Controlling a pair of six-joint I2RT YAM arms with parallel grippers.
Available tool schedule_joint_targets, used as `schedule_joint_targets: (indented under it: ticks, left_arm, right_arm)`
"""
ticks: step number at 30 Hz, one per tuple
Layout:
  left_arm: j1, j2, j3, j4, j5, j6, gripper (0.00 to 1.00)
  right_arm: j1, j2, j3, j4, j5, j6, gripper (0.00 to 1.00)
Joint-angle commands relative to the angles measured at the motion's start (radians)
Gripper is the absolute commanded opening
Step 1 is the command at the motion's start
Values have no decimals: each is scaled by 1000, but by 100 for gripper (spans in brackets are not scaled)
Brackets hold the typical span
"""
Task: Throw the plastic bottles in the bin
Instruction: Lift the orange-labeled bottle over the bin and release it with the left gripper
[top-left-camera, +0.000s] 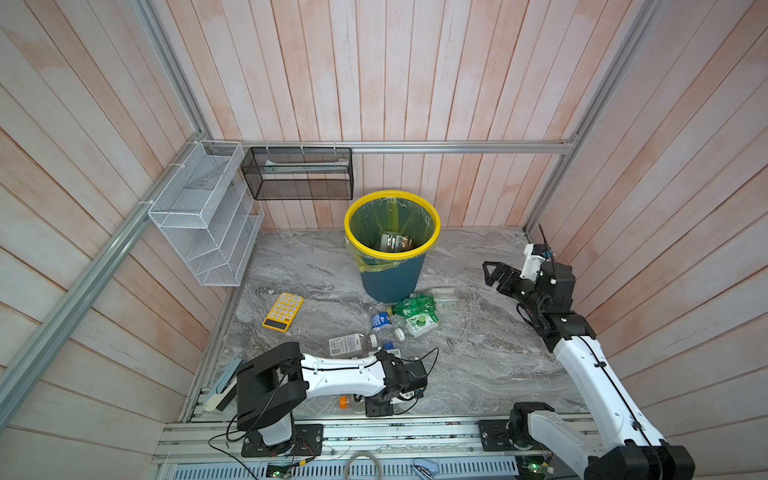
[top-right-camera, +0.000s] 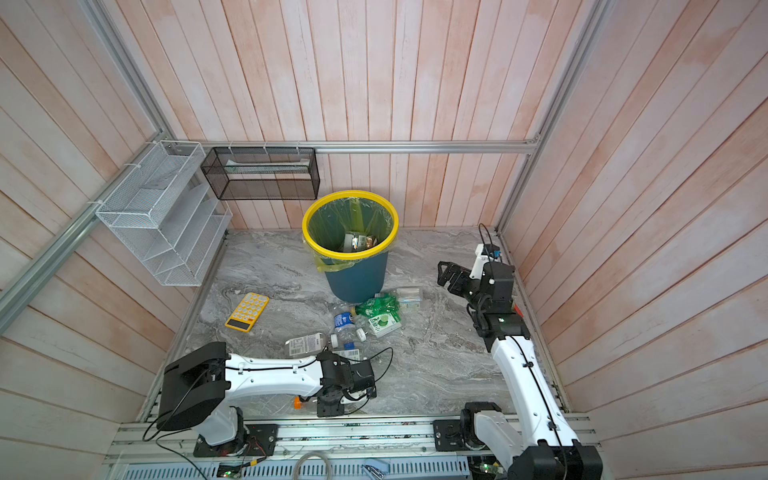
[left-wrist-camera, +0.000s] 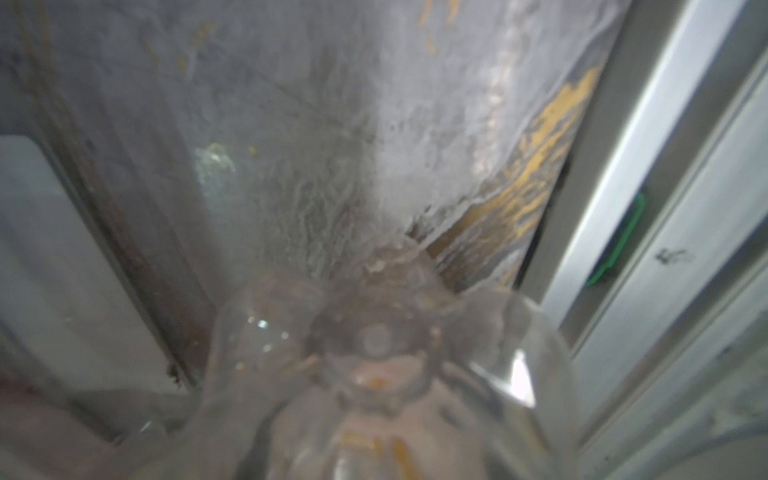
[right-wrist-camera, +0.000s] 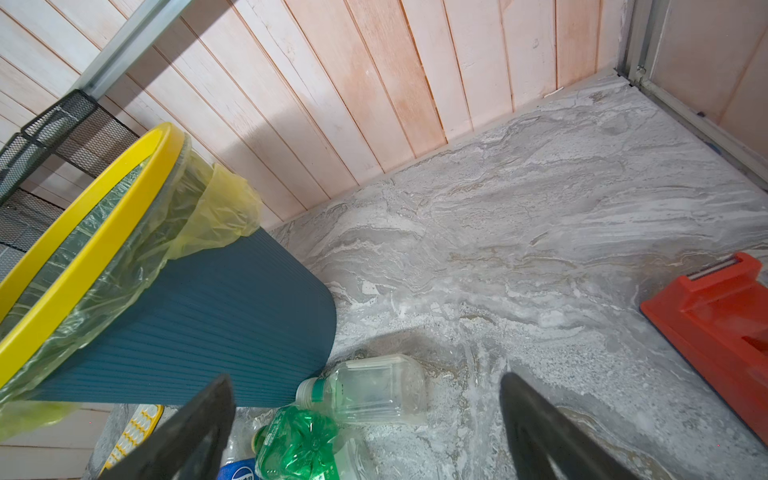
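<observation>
My left gripper (top-left-camera: 376, 409) points down at the table's front edge, closing on a clear bottle with an orange cap (top-left-camera: 347, 402). Its ribbed base (left-wrist-camera: 374, 345) fills the left wrist view, and the fingers are hidden behind it. The bin (top-left-camera: 392, 278) stands at the back middle with bottles inside (top-left-camera: 395, 242). In front of it lie a green bottle (top-left-camera: 413, 306), a clear white-capped one (right-wrist-camera: 370, 388), a blue-labelled one (top-left-camera: 380, 322) and a clear labelled one (top-left-camera: 351, 344). My right gripper (top-left-camera: 494, 274) hangs open in the air right of the bin, holding nothing.
A yellow calculator (top-left-camera: 283, 311) lies left of the bottles. A red tape dispenser (right-wrist-camera: 715, 332) sits by the right wall under the right arm. A white wire rack (top-left-camera: 203, 216) and a black mesh basket (top-left-camera: 297, 172) hang on the walls. A metal rail (top-left-camera: 374, 432) runs along the front edge.
</observation>
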Motion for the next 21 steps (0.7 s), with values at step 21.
schedule_joint_targets:
  ticks: [21]
  left_arm:
    - [79,-902,29,854,-557,70,48]
  right_arm:
    - [-21,-77,-70,15,2,32,99]
